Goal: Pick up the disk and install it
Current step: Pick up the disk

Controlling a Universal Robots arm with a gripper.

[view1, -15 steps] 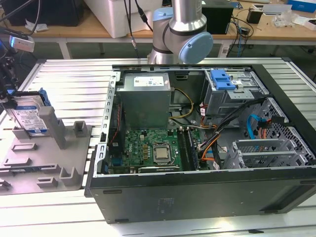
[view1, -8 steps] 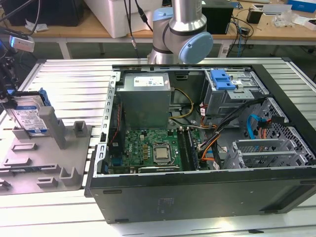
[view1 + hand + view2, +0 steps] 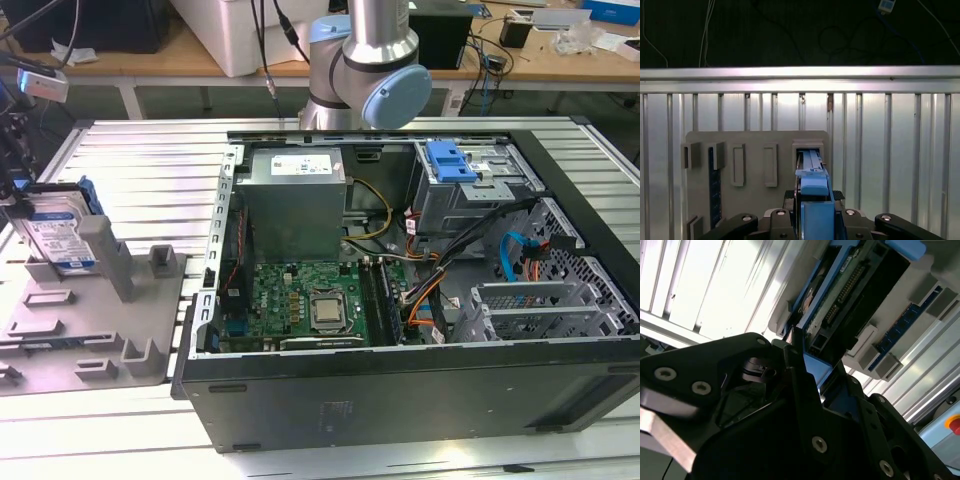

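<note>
- my gripper (image 3: 815,199) is down over the disk (image 3: 812,162); jaws pressed on either side of its blue caddy rail, clamped as far as I judge; the rail gives a firm edge to grip
- the disk stands on edge at the grey fixture (image 3: 105,335), far on the exterior view's left; the slot keeps it upright for a grab from above; seated or just lifted, can't tell
- slatted table (image 3: 150,160) carries the fixture
- open computer case (image 3: 400,405) lies well apart, side panel off so the bays are reachable; drive cage (image 3: 480,195) with blue latch bracket (image 3: 448,160) at its far corner; install not yet done
</note>
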